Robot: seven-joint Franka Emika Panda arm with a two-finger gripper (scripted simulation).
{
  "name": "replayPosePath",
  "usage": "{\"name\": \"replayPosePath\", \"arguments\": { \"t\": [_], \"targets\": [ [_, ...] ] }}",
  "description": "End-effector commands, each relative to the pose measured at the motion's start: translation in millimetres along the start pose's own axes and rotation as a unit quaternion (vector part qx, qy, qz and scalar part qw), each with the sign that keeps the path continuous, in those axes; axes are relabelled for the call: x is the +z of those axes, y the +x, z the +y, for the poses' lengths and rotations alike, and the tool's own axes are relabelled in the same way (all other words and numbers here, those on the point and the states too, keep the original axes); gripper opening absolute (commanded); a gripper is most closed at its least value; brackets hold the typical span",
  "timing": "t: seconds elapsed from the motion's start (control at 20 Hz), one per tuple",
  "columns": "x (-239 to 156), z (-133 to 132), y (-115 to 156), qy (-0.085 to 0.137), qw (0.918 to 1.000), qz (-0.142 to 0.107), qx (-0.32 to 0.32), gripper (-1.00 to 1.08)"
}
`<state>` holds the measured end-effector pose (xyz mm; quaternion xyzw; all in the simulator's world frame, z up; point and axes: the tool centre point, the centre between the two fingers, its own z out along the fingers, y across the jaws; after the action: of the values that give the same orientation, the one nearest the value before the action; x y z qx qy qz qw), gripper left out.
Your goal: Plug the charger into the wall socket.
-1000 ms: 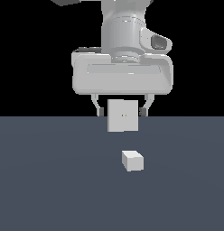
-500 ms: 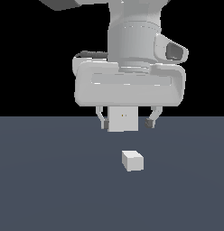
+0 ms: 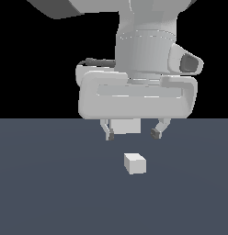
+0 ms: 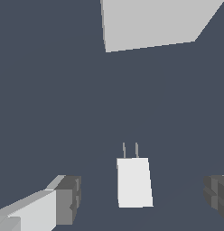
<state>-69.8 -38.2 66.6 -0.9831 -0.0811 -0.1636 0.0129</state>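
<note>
The claw (image 3: pixel 132 133) hangs released above the charger (image 3: pixel 135 163), whose prongs face the far wall socket (image 4: pixel 152 22), ready for grasping.

place: bare simulated scene | evidence: flat slate-grey floor (image 3: pixel 47 193), black void backdrop, untextured shapes

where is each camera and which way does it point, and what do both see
Exterior view: off the arm, low over the floor, facing the hand head-on; the charger lies in front, the wall socket mostly hidden behind.
Wrist view: on the wrist, looking down past both fingertips at the charger and socket.
Shared: charger, socket, open fingers.
</note>
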Motion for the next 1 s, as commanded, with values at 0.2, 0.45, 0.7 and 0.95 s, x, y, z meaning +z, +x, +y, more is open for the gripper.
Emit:
{"name": "replayPosePath", "arguments": {
  "t": [0.2, 0.45, 0.7, 0.95],
  "targets": [
    [4.0, 0.8, -2.5, 0.002, 0.9999, 0.01, -0.005, 1.0],
    [4.1, 0.8, -2.4, 0.002, 0.9999, 0.009, -0.005, 1.0],
    [6.4, 0.9, -3.4, 0.002, 0.9999, 0.009, -0.004, 1.0],
    [19.5, 0.8, -8.4, 0.002, 0.9999, 0.009, -0.005, 1.0]
  ]
}}
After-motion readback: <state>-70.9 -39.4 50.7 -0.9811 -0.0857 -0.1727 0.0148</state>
